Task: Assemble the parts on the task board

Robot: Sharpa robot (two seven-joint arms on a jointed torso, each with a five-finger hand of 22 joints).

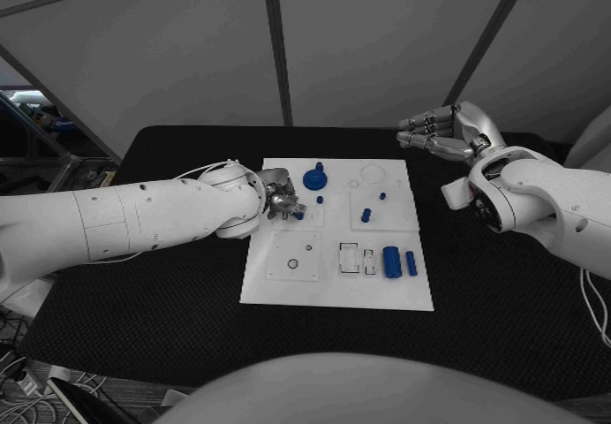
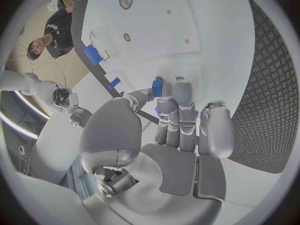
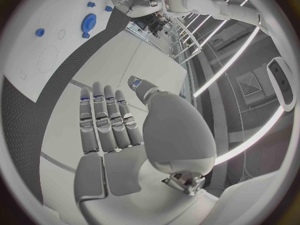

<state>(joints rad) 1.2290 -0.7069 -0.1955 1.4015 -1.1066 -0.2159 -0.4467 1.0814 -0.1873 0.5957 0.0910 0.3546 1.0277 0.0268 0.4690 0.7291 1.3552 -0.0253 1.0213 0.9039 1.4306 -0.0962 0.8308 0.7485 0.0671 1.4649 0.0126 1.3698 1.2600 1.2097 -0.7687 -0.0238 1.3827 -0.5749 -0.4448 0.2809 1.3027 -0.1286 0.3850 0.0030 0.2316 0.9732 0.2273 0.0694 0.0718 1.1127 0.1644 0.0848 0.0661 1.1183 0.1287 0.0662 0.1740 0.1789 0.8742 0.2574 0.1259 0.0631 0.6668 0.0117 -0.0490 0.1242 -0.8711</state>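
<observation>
I am pinching a small blue part (image 2: 157, 86) in my left hand (image 1: 282, 201) over the task board's (image 1: 334, 296) left side, its seat directly below; my right hand (image 1: 440, 132) is hovering released, well apart, beyond the board's far right corner.

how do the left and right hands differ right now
The left hand is down over the task board, its fingers curled around a small blue part. The right hand is raised beyond the board's far right corner, holding nothing, its fingers extended side by side. Both are silver hands on white arms.
</observation>
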